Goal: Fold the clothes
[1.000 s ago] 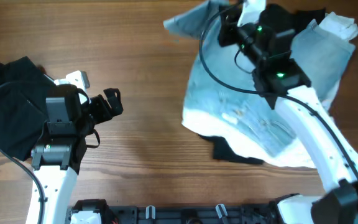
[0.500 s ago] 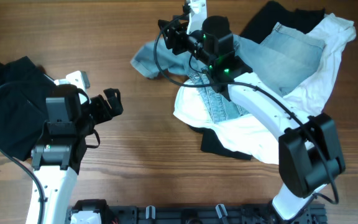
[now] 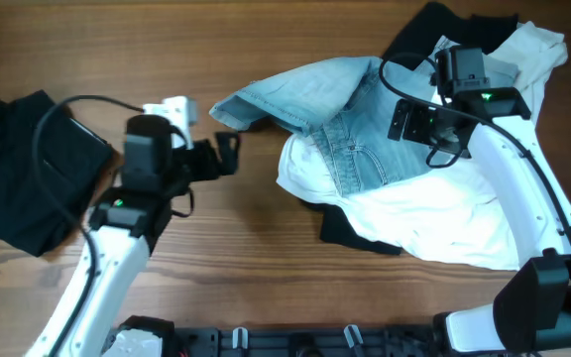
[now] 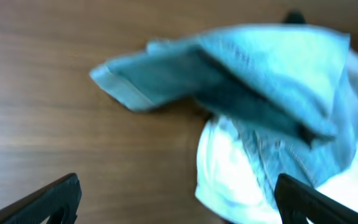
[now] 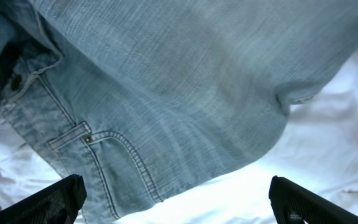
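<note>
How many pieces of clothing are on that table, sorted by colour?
pale-blue denim shorts: 1
white garment: 1
black: at least 2, the black pile at left and the black cloth under the white one; the black patch at the heap's top may be the same piece
Total: at least 4

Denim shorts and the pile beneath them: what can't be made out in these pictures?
- Overhead: the right arm covers part of the denim shorts, hiding their full outline.
- Overhead: the black garment shows only edges from under the white garment; its type is unclear.
- Left wrist: blur wipes out the shorts' stitching.
- Right wrist: the frame edges crop the shorts to one pocket area.
- Overhead: the black clothes at left run off the left edge.
</note>
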{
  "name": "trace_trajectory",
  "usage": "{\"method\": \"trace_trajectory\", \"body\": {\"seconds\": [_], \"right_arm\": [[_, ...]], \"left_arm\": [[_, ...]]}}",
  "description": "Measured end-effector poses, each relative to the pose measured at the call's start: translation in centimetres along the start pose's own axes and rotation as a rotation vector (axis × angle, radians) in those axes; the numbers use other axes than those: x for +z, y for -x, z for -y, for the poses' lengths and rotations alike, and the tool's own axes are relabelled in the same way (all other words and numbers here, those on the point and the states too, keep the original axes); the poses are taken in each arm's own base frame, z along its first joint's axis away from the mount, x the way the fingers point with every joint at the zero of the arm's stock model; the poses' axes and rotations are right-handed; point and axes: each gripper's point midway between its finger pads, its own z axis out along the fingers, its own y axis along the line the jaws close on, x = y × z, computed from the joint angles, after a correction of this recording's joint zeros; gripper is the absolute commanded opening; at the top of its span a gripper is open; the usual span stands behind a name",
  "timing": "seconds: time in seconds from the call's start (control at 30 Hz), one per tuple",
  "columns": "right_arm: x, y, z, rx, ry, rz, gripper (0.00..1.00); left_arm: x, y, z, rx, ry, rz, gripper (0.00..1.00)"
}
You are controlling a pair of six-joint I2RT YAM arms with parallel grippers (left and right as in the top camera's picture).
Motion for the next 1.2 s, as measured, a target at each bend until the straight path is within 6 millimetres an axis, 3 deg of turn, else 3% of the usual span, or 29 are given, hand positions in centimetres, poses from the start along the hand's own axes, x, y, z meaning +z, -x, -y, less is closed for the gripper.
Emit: {"method": "trace_trajectory", "body": {"seconds": [0.03, 0.07, 0.1, 0.2, 0.27, 0.33, 0.4, 0.57, 0.6, 0.67, 0.7, 0.73, 0.87, 0.93, 1.0, 1.1, 1.17, 1.2], "right_arm": [[0.0, -0.1, -0.1, 0.000, 0.005, -0.005, 1.00], [0.0, -0.2, -0.1, 0.000, 0.010, -0.008, 1.00], [0.0, -0.2, -0.2, 0.000, 0.013, -0.009, 1.00], [0.0, -0.2, -0.3, 0.000, 0.017, -0.010, 1.00], [0.0, -0.3, -0.4, 0.000, 0.022, -0.013, 1.00], [0.0, -0.3, -0.4, 0.000, 0.023, -0.013, 1.00], [0.0, -0.3, -0.4, 0.000, 0.023, -0.012, 1.00], [0.0, -0.3, -0.4, 0.000, 0.023, -0.013, 1.00], [0.0, -0.3, -0.4, 0.000, 0.023, -0.013, 1.00], [0.0, -0.3, -0.4, 0.000, 0.023, -0.013, 1.00], [0.0, -0.3, -0.4, 0.000, 0.023, -0.013, 1.00], [0.0, -0.3, -0.4, 0.000, 0.023, -0.013, 1.00], [0.0, -0.3, -0.4, 0.000, 0.023, -0.013, 1.00], [0.0, -0.3, -0.4, 0.000, 0.023, -0.013, 1.00], [0.0, -0.3, -0.4, 0.000, 0.023, -0.013, 1.00], [0.0, -0.3, -0.4, 0.000, 0.023, -0.014, 1.00], [0.0, -0.3, -0.4, 0.000, 0.023, -0.013, 1.00], [0.0, -0.3, -0.4, 0.000, 0.023, -0.013, 1.00]], "left_arm": [[1.7, 0.9, 1.7, 0.061, -0.032, 0.042, 1.00], [4.1, -0.1, 3.6, 0.127, -0.066, 0.014, 1.00], [6.3, -2.7, 4.7, 0.193, -0.074, -0.054, 1.00], [9.9, -6.7, 7.6, 0.340, -0.118, -0.103, 1.00], [11.1, -8.2, 8.9, 0.402, -0.125, -0.105, 1.00], [11.9, -8.2, 9.5, 0.433, -0.116, -0.065, 0.93], [12.4, -6.8, 10.0, 0.441, -0.113, 0.016, 0.87], [12.2, -3.2, 10.7, 0.427, -0.086, 0.175, 0.83], [12.3, -3.0, 10.6, 0.427, -0.075, 0.188, 0.73], [12.5, -2.7, 10.5, 0.430, -0.067, 0.205, 0.39], [12.6, -2.7, 10.4, 0.423, -0.065, 0.211, 0.27], [12.8, -2.8, 10.3, 0.422, -0.061, 0.211, 0.06], [13.0, -2.6, 10.1, 0.430, -0.046, 0.222, 0.04], [12.9, -1.5, 9.2, 0.414, -0.014, 0.252, 0.04], [12.1, 0.9, 7.2, 0.380, 0.036, 0.297, 0.04], [8.6, 8.2, 1.6, 0.277, 0.157, 0.430, 0.04], [6.6, 11.8, -1.9, 0.225, 0.233, 0.471, 0.04], [5.4, 13.9, -4.1, 0.194, 0.278, 0.489, 0.13]]}}
